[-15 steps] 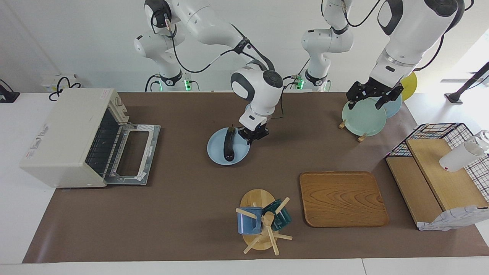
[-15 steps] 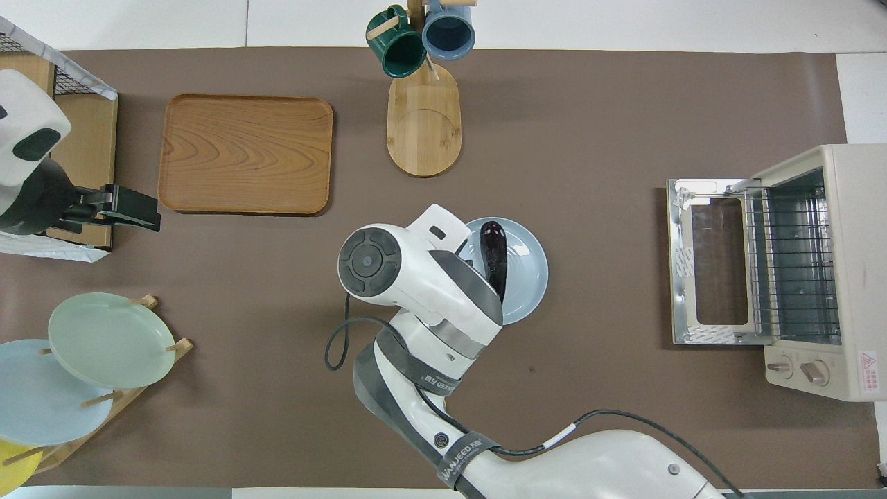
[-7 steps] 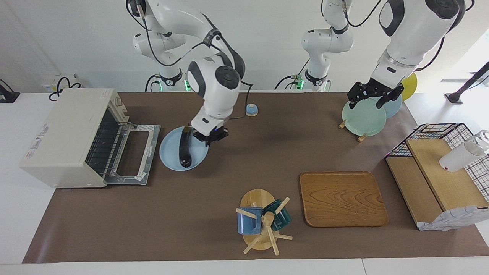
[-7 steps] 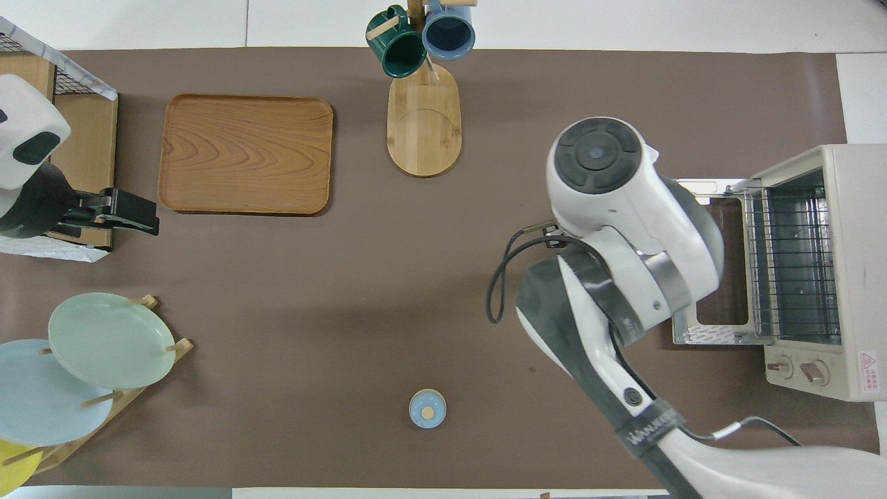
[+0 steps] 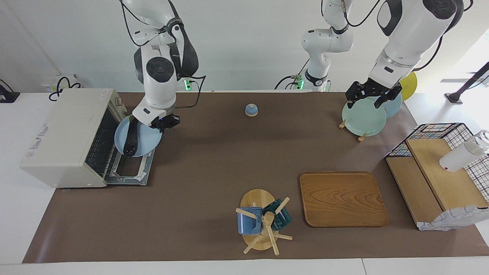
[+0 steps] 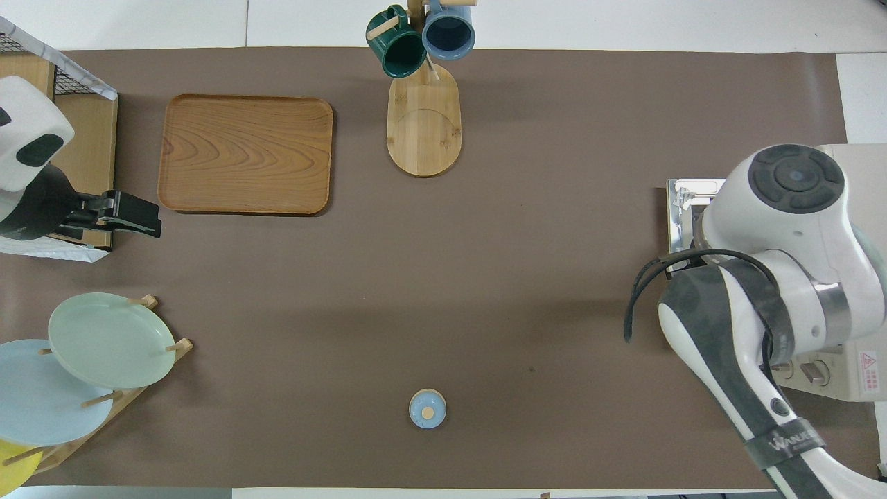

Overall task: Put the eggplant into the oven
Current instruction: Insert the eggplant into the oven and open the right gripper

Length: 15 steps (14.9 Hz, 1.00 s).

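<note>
The dark purple eggplant (image 5: 131,140) lies on a light blue plate (image 5: 147,139). My right gripper (image 5: 162,123) is shut on that plate's rim and holds it in the air over the lowered door (image 5: 128,172) of the cream oven (image 5: 65,133), just in front of the oven's opening and wire rack. In the overhead view the right arm hides the plate and eggplant, and only the oven's (image 6: 866,378) knob corner and a door edge show. My left gripper (image 5: 373,97) waits open high beside the plate rack; it also shows in the overhead view (image 6: 142,217).
A small blue lid (image 5: 251,110) sits mid-table near the robots. A mug tree (image 5: 261,221) and a wooden tray (image 5: 343,198) stand farther out. A plate rack (image 5: 363,116) and a wire basket with wooden shelves (image 5: 439,172) fill the left arm's end.
My right arm has carried the plate with the eggplant from mid-table toward the oven and now holds it over the open door. The small blue lid has come into view. The left arm has stayed put.
</note>
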Each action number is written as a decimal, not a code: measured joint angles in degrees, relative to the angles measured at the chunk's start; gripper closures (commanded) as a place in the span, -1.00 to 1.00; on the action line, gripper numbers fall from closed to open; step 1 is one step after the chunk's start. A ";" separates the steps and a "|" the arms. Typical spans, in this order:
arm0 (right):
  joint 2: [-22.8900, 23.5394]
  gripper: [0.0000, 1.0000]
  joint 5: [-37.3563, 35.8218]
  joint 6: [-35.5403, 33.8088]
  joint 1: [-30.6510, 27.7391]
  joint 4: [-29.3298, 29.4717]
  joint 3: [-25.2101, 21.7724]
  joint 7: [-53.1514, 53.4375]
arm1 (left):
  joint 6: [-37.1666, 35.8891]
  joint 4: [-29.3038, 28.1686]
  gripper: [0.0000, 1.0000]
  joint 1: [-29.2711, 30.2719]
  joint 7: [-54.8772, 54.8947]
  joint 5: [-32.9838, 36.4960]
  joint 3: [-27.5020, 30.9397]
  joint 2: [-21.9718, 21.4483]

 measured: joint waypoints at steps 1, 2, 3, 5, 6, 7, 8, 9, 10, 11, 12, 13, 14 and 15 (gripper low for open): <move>-0.39 1.00 0.00 1.63 -2.24 -1.47 -0.01 -2.35 | -0.01 0.00 -1.00 0.00 0.00 0.00 -0.05 0.00; -0.67 1.00 0.00 3.06 -4.01 -2.71 -0.02 -4.25 | -0.01 0.00 -1.00 0.00 0.00 0.00 -0.14 0.00; -0.94 1.00 0.00 4.71 -5.35 -3.86 -0.02 -5.96 | -0.01 0.00 -1.00 0.00 0.00 0.00 -0.24 0.00; -1.44 1.00 0.00 8.05 -7.08 -5.87 0.03 -9.58 | -0.01 0.00 -1.00 0.00 0.00 0.00 -0.31 0.00; -1.69 1.00 0.00 9.58 -7.97 -6.77 0.05 -11.37 | -0.02 0.00 -1.00 0.00 0.00 0.00 -0.31 0.00; -1.95 1.00 0.00 10.96 -8.93 -7.59 0.07 -12.69 | -0.02 0.00 -1.00 0.00 0.00 0.00 -0.31 0.00; -2.22 1.00 0.00 12.15 -9.78 -8.37 0.07 -13.53 | -0.03 0.00 -1.00 0.00 0.00 0.00 -0.31 0.00; -2.45 1.00 0.00 13.01 -10.25 -9.01 0.06 -13.91 | -0.03 0.00 -1.00 0.00 0.00 0.00 -0.31 0.00; -2.65 1.00 0.00 13.54 -10.36 -9.44 0.07 -14.05 | -0.05 -0.01 -1.00 0.00 0.00 0.00 -0.31 0.00; -2.80 0.66 0.00 13.84 -10.36 -9.68 0.12 -14.05 | -0.06 -0.01 -1.00 0.00 0.00 0.00 -0.31 0.00; -2.88 0.24 0.00 13.90 -10.35 -9.79 0.20 -14.05 | -0.06 -0.01 -1.00 0.00 0.00 0.00 -0.31 0.00; -2.88 0.13 0.00 13.90 -10.30 -9.89 0.28 -14.05 | -0.06 -0.02 -1.00 0.00 0.00 0.00 -0.31 0.00; -2.87 0.00 0.00 13.89 -10.18 -9.98 0.38 -14.06 | -0.07 -0.03 -1.00 0.00 0.00 0.00 -0.31 0.00; -2.87 -0.01 0.02 13.85 -9.97 -9.90 0.47 -14.06 | -0.07 -0.03 -1.00 0.00 0.00 0.00 -0.31 0.00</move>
